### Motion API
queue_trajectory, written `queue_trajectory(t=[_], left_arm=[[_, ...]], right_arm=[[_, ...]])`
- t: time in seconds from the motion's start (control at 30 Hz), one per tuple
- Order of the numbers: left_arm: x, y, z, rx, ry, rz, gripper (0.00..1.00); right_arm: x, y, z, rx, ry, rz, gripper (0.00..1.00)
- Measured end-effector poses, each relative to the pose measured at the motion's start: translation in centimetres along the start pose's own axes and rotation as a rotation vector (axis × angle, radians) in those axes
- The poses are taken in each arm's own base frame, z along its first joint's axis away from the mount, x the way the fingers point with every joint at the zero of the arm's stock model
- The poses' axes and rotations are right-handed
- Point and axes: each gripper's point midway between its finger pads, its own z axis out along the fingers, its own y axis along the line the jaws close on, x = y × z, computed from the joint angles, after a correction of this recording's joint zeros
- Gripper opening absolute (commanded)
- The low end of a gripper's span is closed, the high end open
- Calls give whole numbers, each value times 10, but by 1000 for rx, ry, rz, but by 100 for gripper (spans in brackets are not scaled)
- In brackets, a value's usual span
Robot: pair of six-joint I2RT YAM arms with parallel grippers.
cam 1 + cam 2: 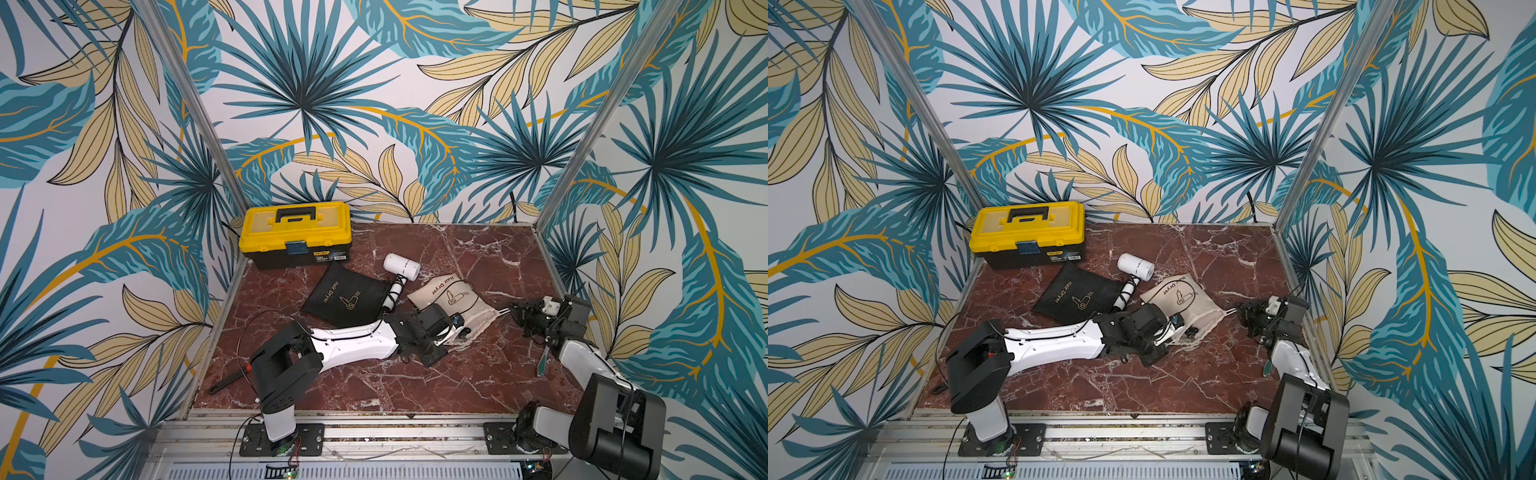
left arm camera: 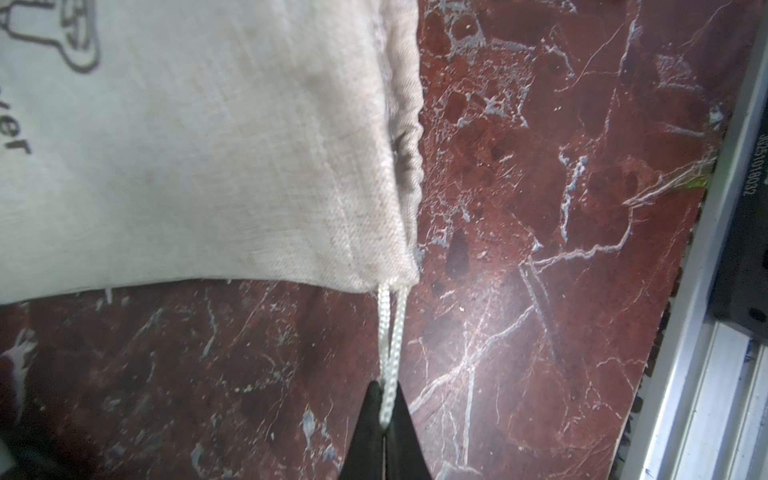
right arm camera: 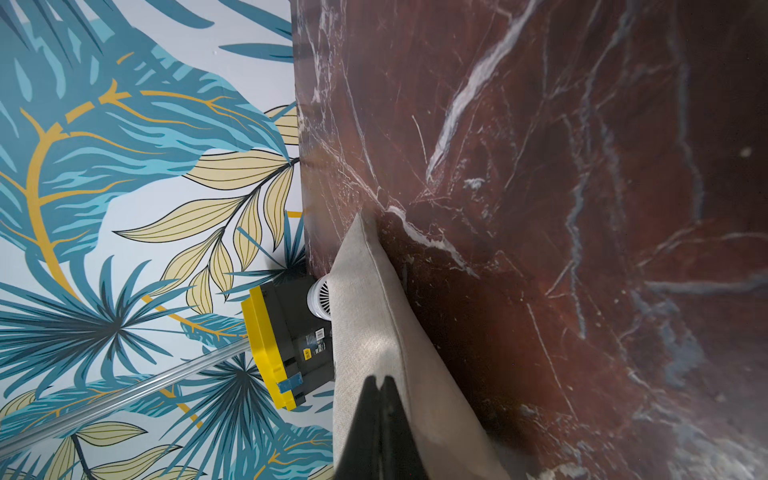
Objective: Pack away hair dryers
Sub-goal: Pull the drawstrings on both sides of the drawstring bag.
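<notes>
A white hair dryer (image 1: 401, 267) (image 1: 1136, 266) lies on the marble table, its handle wrapped in black cord and resting on the black bag (image 1: 345, 297). Its vented barrel end (image 3: 320, 299) shows in the right wrist view. The beige "Hair Dryer" bag (image 1: 453, 297) (image 1: 1183, 299) (image 2: 208, 145) (image 3: 374, 311) lies to its right, bulging, with a thin black cord looping over it. My left gripper (image 1: 461, 332) (image 2: 386, 384) is shut on the bag's white drawstring (image 2: 390, 332). My right gripper (image 1: 513, 311) (image 3: 380, 378) is shut at the bag's other mouth corner. Whether it pinches anything is hidden.
A closed yellow and black toolbox (image 1: 296, 235) (image 1: 1027, 232) (image 3: 282, 345) stands at the back left corner. Metal posts and patterned walls close in the table (image 1: 374, 382). A black rod (image 1: 224, 382) lies by the front left edge, and a rail (image 2: 706, 374) runs along the front.
</notes>
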Motion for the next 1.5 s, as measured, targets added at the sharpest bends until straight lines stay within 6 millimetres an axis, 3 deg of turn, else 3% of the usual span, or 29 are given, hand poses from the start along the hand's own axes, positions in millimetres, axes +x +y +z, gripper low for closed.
queue_trajectory(t=[0.27, 0.4, 0.73, 0.93, 1.5], left_arm=[[-11, 10, -39, -36, -84, -34, 0], [-15, 19, -56, -52, -119, -52, 0], [-15, 66, -93, -153, -174, -134, 0], [-13, 101, -116, -227, -209, -194, 0], [-2, 162, -151, -346, -253, -297, 0]], right_arm=[[-15, 7, -13, -41, -26, 22, 0], [-24, 20, -23, -71, -44, 24, 0], [-52, 55, -53, -141, -96, 13, 0], [-63, 60, -64, -154, -116, 26, 0], [-71, 71, -72, -164, -129, 23, 0]])
